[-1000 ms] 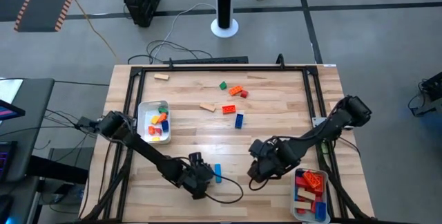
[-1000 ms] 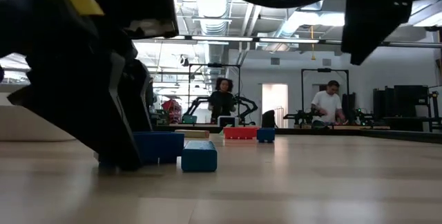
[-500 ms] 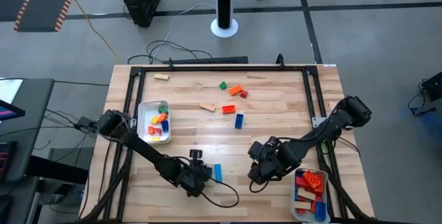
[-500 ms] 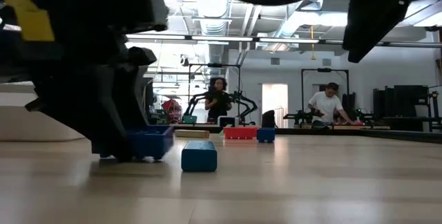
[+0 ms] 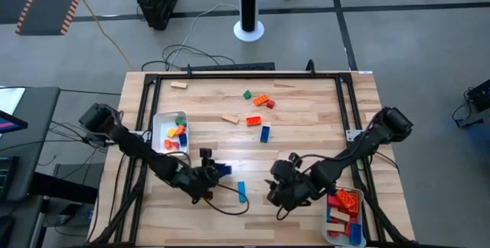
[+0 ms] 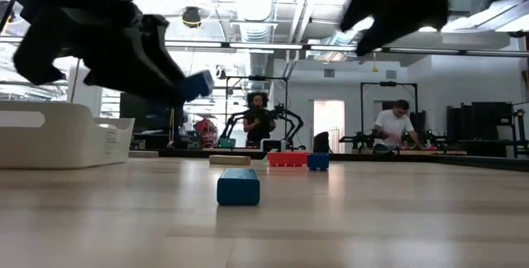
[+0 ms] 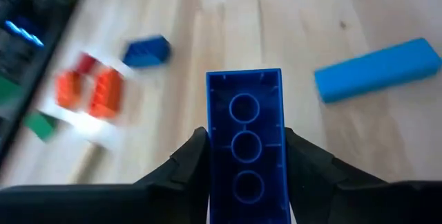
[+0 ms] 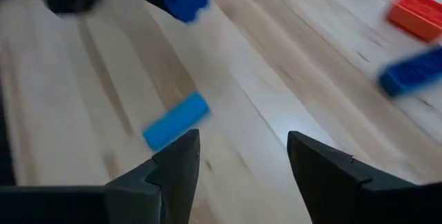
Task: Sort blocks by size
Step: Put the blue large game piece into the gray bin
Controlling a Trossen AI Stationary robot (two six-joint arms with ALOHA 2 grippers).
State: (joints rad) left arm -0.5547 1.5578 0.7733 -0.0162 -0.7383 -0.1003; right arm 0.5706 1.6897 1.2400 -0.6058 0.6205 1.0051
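My left gripper (image 5: 213, 173) is shut on a dark blue brick (image 7: 245, 141) above the near-left part of the table; it also shows in the low view (image 6: 197, 84). A light blue bar (image 5: 241, 191) lies flat on the table between my two grippers. My right gripper (image 5: 274, 192) hovers open and empty to the right of the bar (image 8: 176, 120). Loose blocks lie at mid-table: green (image 5: 247, 94), orange (image 5: 262, 99), red (image 5: 270, 104), tan (image 5: 230, 118), orange (image 5: 254, 121) and blue (image 5: 265, 133). My left gripper pinches the dark blue brick's two long sides (image 7: 213, 156) between its two fingers, at the brick's rear half. The fingers lie along the brick, pointing toward the table's right. The brick sticks out ahead of the fingertips, hollow underside toward the wrist camera, lifted clear of the table.
A white tray (image 5: 161, 118) with several blocks stands at the left, close to my left arm. A second white tray (image 5: 328, 221) with red, blue and tan blocks stands at the near right. A tan block (image 5: 179, 85) lies at the far left. People show in the room behind.
My left gripper has risen and gone toward the far-left, toward the left tray, lifting the dark blue brick clear of the table. The light blue bar has stayed where it was. My right gripper has drifted toward the table's left.
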